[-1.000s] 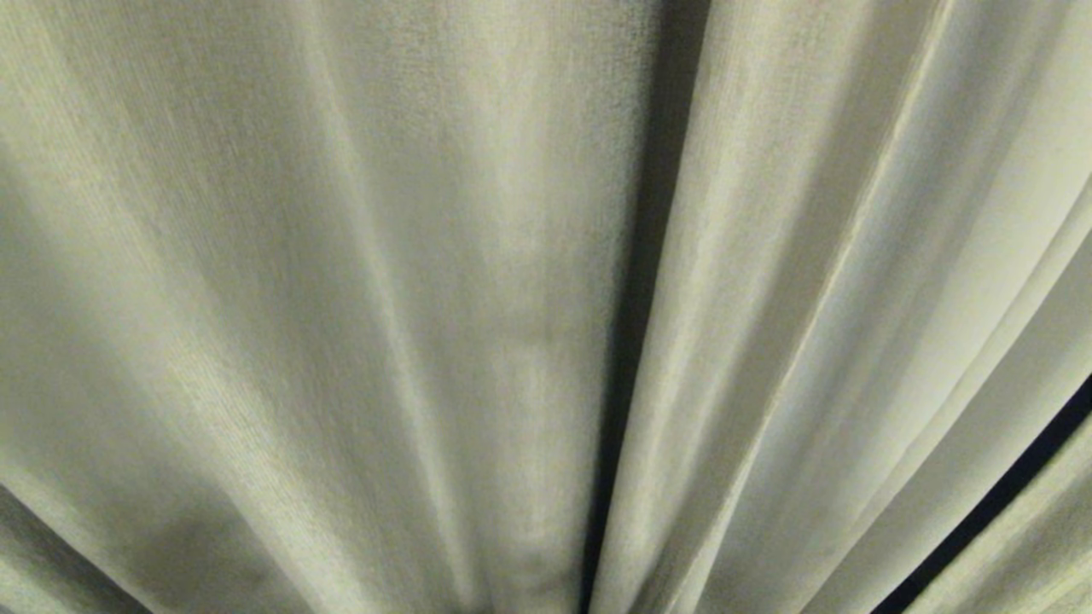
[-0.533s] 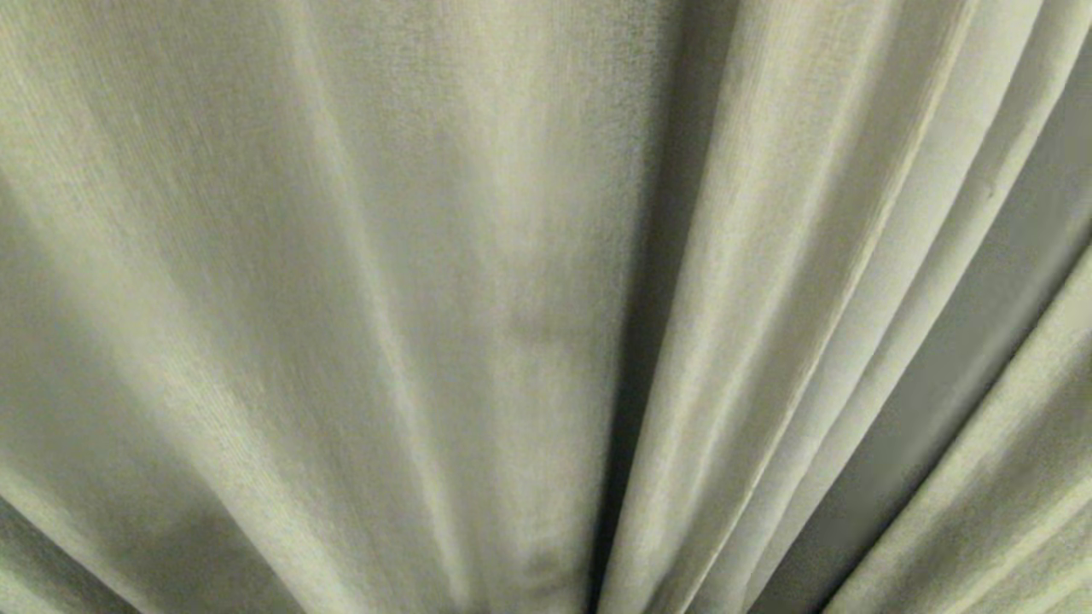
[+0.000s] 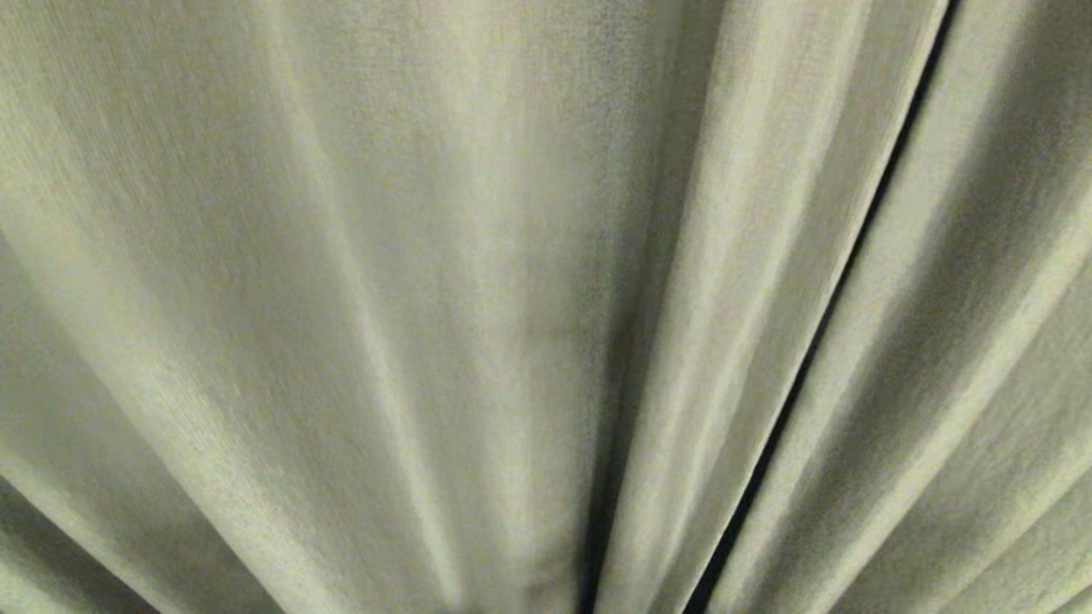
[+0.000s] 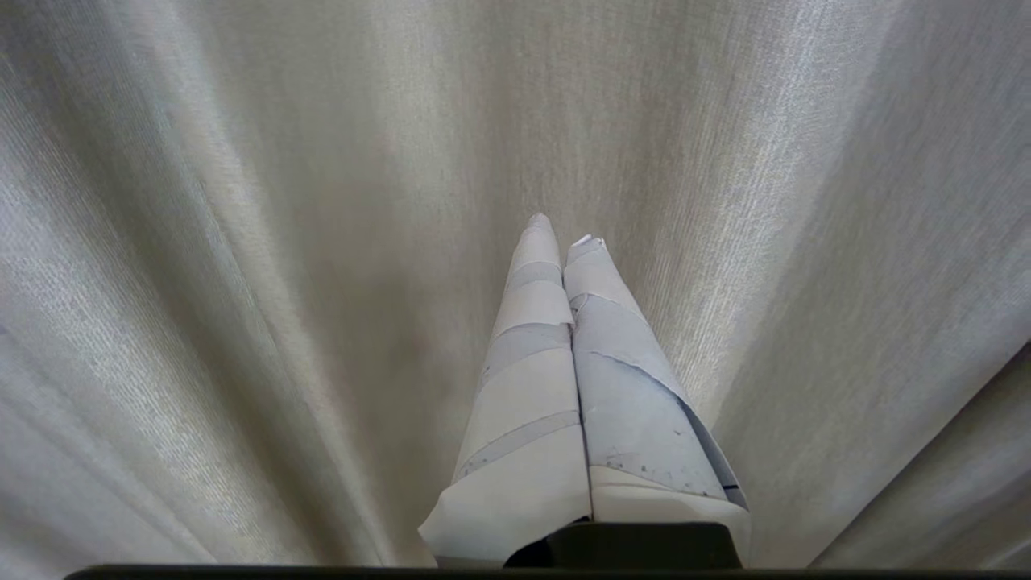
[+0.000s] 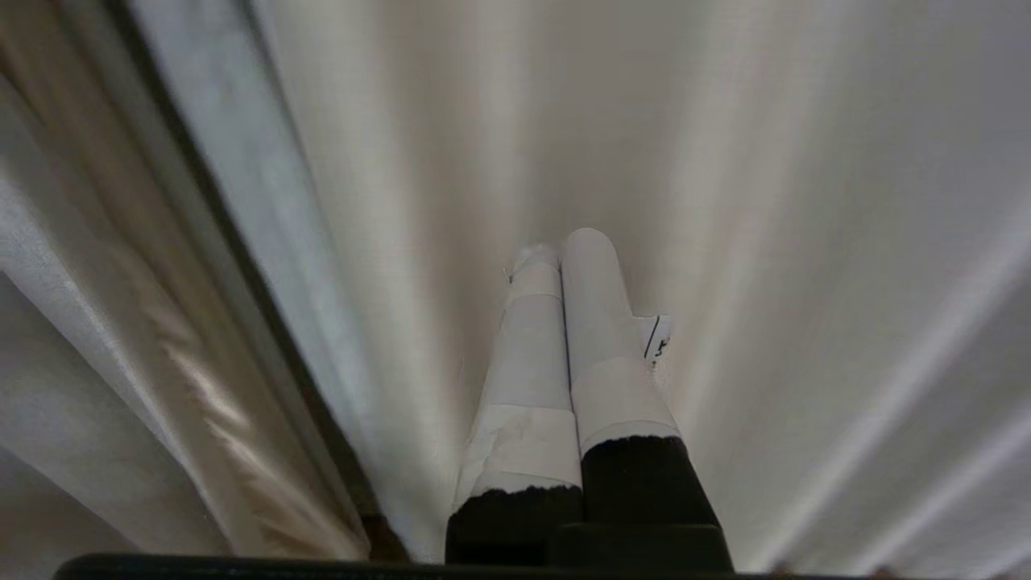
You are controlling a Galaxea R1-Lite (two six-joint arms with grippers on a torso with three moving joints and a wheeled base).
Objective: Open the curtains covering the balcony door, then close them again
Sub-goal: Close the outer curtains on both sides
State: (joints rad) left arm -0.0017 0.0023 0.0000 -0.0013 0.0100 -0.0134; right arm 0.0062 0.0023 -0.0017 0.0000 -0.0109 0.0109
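Curtains [image 3: 426, 298] hang just beyond our clenched, empty left tool [image 4: 564, 229] and right tool [image 5: 560, 242], pleats vertical, seam nearer the right.

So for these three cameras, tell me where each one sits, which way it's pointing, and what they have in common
Head view: on the robot's head, facing the curtains close up; a thin dark gap runs between folds; no arm shows.
Left wrist view: behind the left gripper, whose taped fingers are pressed together, pointing at the pleated fabric.
Right wrist view: behind the right gripper, fingers together, facing the curtain, with a dark gap to one side.
Shared: all three are filled by curtain fabric.
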